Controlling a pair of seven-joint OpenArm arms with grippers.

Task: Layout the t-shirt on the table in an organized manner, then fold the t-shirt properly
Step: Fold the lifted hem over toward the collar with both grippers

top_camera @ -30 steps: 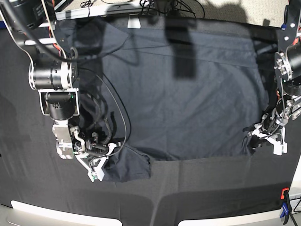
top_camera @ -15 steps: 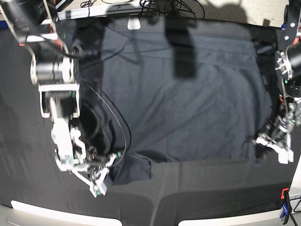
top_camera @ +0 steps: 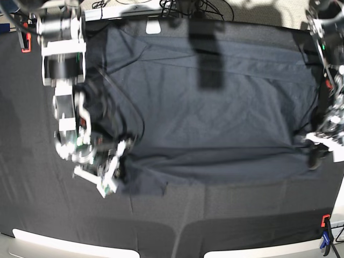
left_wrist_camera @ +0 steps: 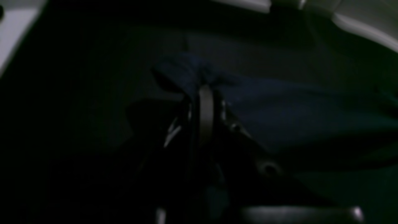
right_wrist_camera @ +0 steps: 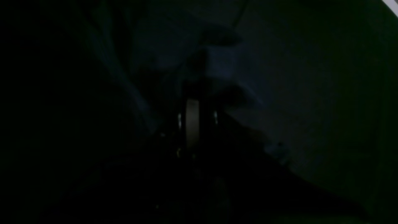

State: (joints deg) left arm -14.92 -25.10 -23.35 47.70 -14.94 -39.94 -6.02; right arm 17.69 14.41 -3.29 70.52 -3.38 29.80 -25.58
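- Left wrist: left gripper (left_wrist_camera: 205, 93) clenched on a bluish fold of the t-shirt (left_wrist_camera: 279, 109), dark table (left_wrist_camera: 77, 93) beneath.
- Right wrist: right gripper (right_wrist_camera: 192, 102) pinching t-shirt cloth, very dim.
- Base: t-shirt spread across the table, near edge lifted, gripped at both near corners.

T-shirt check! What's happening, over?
Both hands shut on t-shirt: left hand, right hand. Shirt spread on table, near edge held up. Nothing in the way.

We see the base view evenly lit from above, with arm shadows falling across the t-shirt (top_camera: 215, 107) toward twelve o'clock and motion blur at nine and three. Both wrist views are very dim, soft and grainy, with pale glare only at their upper corners.
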